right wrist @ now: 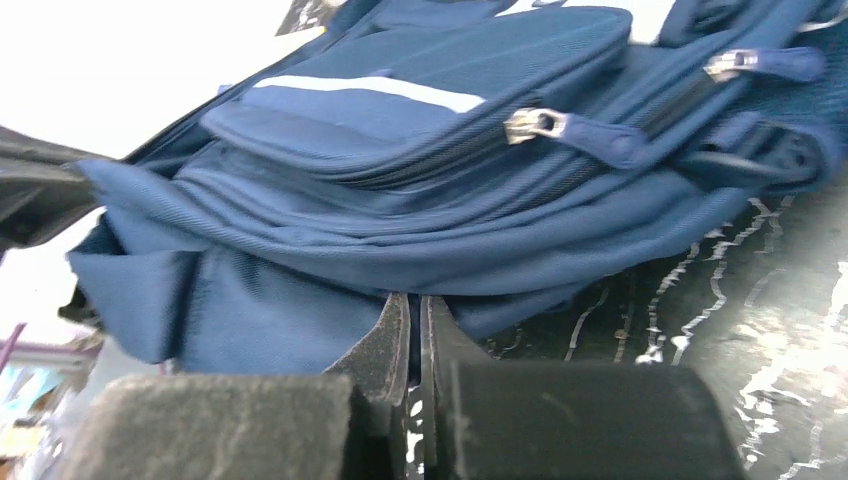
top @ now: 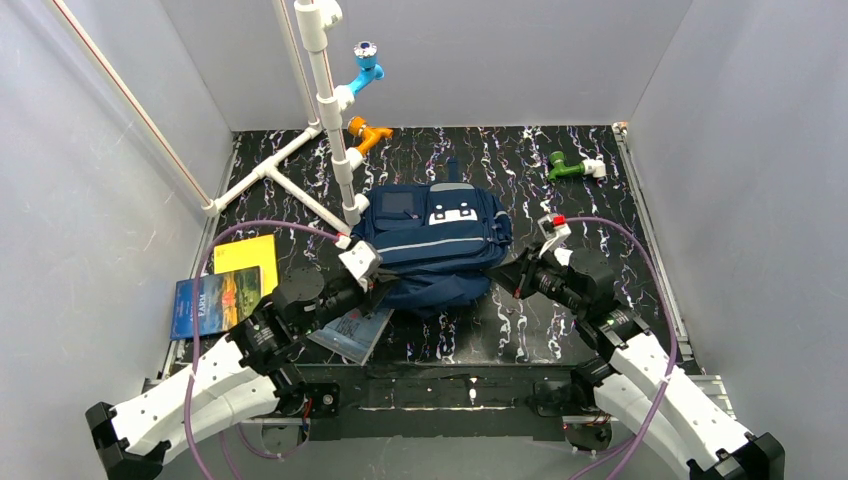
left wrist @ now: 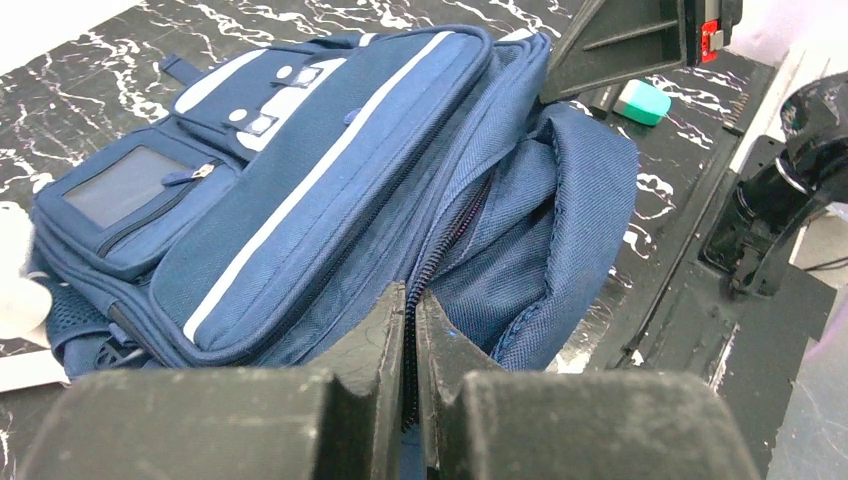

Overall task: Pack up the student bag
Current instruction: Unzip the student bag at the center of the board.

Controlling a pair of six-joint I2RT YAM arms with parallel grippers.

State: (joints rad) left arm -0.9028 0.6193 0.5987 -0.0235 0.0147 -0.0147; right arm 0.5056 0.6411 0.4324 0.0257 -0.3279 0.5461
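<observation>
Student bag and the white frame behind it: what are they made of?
Student bag: woven synthetic fabric, likely nylon or polyester, matte; visible weave, soft folds, metal-looking zip pulls. Pipe frame: probably PVC, smooth white tubes with fitted joints.

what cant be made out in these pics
- Inside of the student bag: all views, outer fabric covers it.
- Book beside the bag: top view, left arm covers part.
- Whether the right gripper pinches fabric: right wrist view, tips end at the bag's edge.

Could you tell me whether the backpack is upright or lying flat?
Lying flat: the student bag rests on the table, front pockets up.
</observation>
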